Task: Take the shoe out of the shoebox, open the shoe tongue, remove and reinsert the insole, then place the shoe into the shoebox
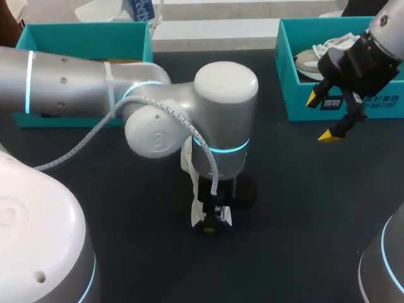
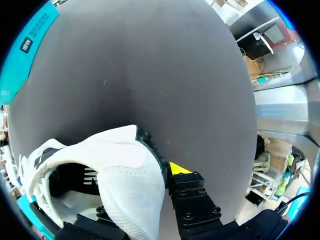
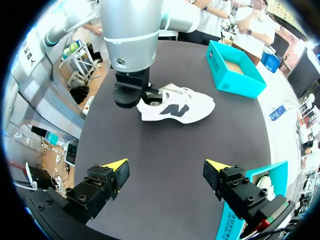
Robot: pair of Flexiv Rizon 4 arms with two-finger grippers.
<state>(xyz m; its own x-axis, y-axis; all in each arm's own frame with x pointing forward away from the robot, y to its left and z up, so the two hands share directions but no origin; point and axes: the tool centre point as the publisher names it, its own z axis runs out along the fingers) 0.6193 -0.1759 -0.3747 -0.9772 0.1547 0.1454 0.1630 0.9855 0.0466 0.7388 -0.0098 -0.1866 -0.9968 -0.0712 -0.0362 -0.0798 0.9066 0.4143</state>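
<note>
A teal box (image 1: 82,39) sits at the counter's (image 1: 303,208) far left edge. In the middle, my left gripper (image 1: 211,222) is clamped on the white shoe's (image 3: 177,106) heel, with open counter all round. My right gripper (image 3: 166,167) hangs spread apart by the right box (image 1: 344,104).

Left arm (image 1: 221,107) directly over the shoe (image 3: 180,106)

**White sneaker** (image 3: 177,105) w/ dark N logo on its side: out of the box, resting near ctr of dark counter (image 1: 303,208).

**Teal shoebox** (image 3: 235,75): open, no lid, at robot's far-left edge, well apart from sneaker.

**Second teal shoebox** (image 1: 341,95): far right, open, holds a grey shoe (image 1: 309,60) w/ white laces.
</note>
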